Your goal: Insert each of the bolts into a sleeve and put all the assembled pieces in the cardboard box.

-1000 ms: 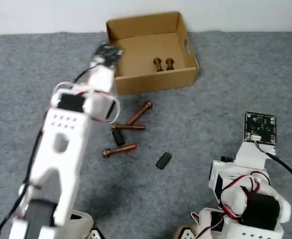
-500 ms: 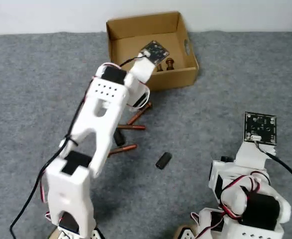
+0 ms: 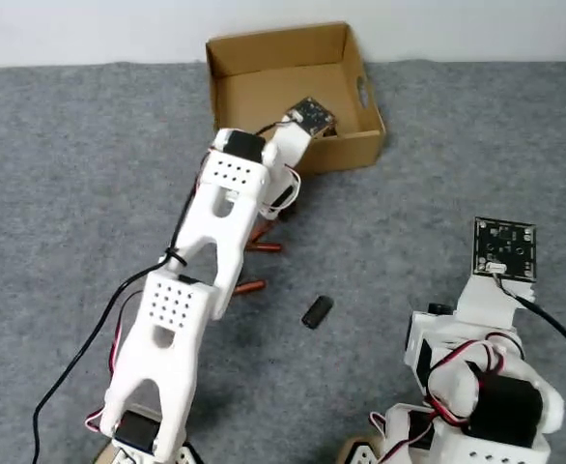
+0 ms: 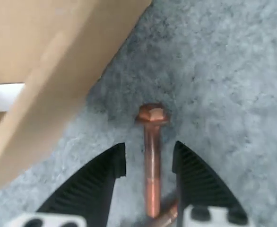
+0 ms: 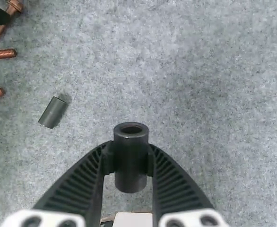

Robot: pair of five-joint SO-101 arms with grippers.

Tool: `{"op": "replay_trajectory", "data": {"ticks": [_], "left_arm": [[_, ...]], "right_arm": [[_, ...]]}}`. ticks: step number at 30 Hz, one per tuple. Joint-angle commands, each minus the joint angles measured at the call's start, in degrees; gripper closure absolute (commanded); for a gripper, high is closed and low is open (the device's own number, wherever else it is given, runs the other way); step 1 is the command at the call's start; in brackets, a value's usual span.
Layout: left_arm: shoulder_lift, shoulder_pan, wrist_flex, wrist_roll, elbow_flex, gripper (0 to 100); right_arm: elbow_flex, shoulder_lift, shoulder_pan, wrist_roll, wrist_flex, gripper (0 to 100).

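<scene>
The left end effector [image 4: 149, 150] hung released, set astride a copper bolt [image 4: 152, 165] that lay on the grey surface [image 4: 233, 71] just beside the cardboard box [image 4: 39, 94]. The right end effector [image 5: 127, 152] was clenched on an upright black sleeve [image 5: 130, 158]. In the high view the left arm [image 3: 225, 213] hid part of the box floor. Over the past second that arm had swung from the box's left corner to its front wall. The right wrist view showed a loose sleeve [image 5: 52, 112] lying near other bolts [image 5: 0, 54].

Left gripper [image 4: 149, 150] parted (arm [image 3: 230, 208] outstretched); right gripper [image 5: 129, 151] seemingly clamped.
</scene>
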Motion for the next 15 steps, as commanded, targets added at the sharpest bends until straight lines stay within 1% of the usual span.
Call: {"op": "replay_trajectory", "data": {"ticks": [1,4,10,15], "left_arm": [[3.9,0.5,2.5,-0.4,-9.2,83],[7.5,1.3,4.5,-0.4,-14.7,86],[11.9,2.2,7.5,-0.6,-22.6,100],[12.1,2.5,9.0,-0.5,-24.3,100]], "right_arm": [[-0.2,0.4,0.6,0.6,0.0,99.1],[-0.2,0.4,0.6,0.6,0.0,99.1],[-0.1,0.4,0.6,0.6,0.0,99.1],[-0.1,0.4,0.6,0.6,0.0,99.1]]}}
